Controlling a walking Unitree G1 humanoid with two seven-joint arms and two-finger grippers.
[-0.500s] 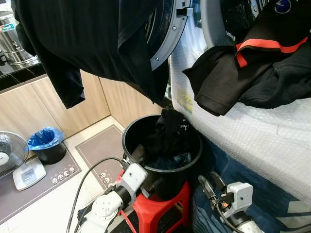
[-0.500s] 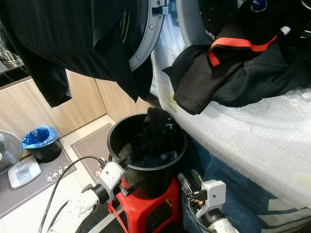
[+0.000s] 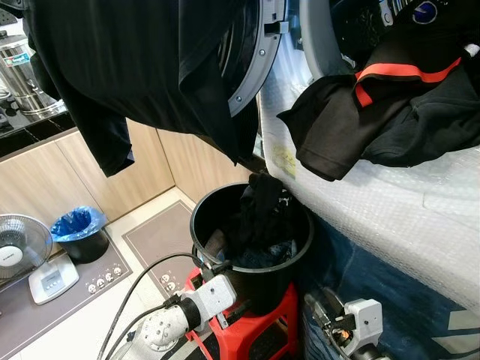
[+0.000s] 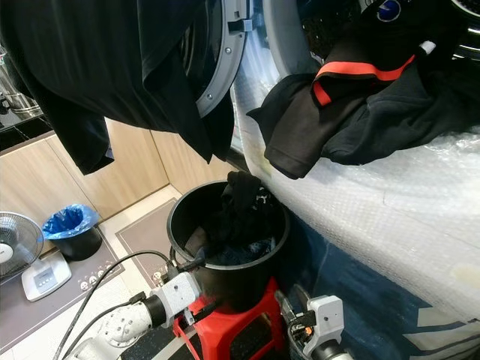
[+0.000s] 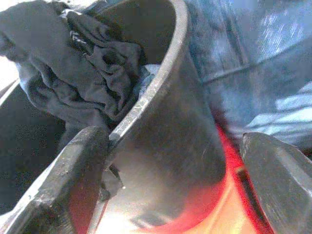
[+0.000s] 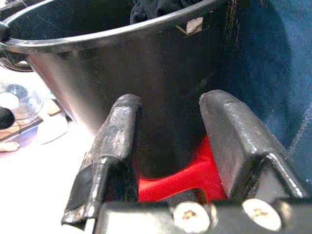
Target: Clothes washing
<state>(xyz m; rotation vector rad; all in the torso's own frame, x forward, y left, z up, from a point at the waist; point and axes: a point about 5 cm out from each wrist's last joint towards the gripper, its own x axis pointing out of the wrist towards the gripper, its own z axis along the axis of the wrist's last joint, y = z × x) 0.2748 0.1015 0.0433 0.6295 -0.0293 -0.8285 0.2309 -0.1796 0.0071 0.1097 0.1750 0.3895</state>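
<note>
Light wood cabinets [image 3: 112, 187] run along the wall over a pale tile floor [image 3: 75, 322], grey mat [image 3: 154, 232] down there, small fan [image 3: 19, 244] beside a blue-lined bin [image 3: 77, 229].

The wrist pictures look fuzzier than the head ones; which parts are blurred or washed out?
Left wrist view: the near fingers are soft and out of focus, the bucket wall smeared, the top corner bleached white. Right wrist view: the fingers are fairly crisp, but the floor beside the bucket is overexposed. Left eye view: sharp, evenly lit, with the clothes in the bucket mostly dark shadow.

Glossy black plastic bucket [image 3: 251, 274] (crumpled matt cloth [image 3: 262, 214] inside) on shiny red stool [image 3: 251, 326].
</note>
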